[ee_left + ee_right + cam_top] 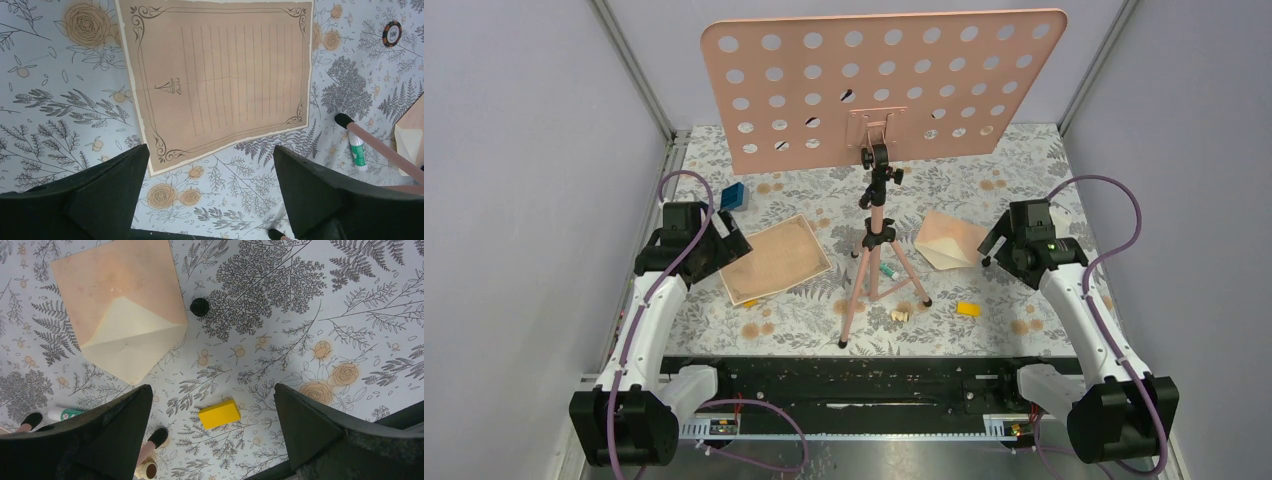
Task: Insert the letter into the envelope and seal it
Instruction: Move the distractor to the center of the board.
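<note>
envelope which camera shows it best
Right wrist: the envelope lies close, nearly whole, its cream flap folded out. Top external shows it small and distant. Left wrist catches only a corner at the frame's right edge.

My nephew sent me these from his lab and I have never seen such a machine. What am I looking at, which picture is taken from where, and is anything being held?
Two robot arms are bolted to the near edge of a flower-patterned table. The wide picture looks down from above and behind them. The other two come from wrist cameras; the dark wedges below are each gripper's own fingers. The left gripper hangs near the letter, a tan lined sheet; the right gripper near the peach envelope, its flap open. Both are open and hold nothing. Between them stands a pink tripod with a perforated plate.
</note>
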Robot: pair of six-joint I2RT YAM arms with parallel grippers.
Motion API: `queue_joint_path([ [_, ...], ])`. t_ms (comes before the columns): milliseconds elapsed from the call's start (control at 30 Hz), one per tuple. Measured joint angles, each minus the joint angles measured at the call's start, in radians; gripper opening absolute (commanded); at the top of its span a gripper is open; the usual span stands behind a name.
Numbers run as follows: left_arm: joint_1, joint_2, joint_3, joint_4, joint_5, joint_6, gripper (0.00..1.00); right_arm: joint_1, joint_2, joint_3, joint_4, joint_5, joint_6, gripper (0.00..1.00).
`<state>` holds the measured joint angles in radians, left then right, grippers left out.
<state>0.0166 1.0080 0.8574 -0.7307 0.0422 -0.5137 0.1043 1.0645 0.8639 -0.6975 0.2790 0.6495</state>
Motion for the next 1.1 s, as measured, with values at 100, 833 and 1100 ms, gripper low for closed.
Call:
queue_joint_path([
  [100,0.0,0.0,0.0,0.0,0.013,0.004,0.99,0.0,-0.004,0.0,0.004,-0.002,0.005,0.99],
  [833,-0.069,-0.101,-0.016,-0.034,0.181,0.025,0.95,0.0,-0.341,-0.106,0.143,-0.304,-0.163,1.0],
  [1100,-0.286,-0.201,-0.132,-0.022,0.249,-0.088,0.95,0.025,-0.412,-0.145,0.142,-0.536,-0.18,1.0],
])
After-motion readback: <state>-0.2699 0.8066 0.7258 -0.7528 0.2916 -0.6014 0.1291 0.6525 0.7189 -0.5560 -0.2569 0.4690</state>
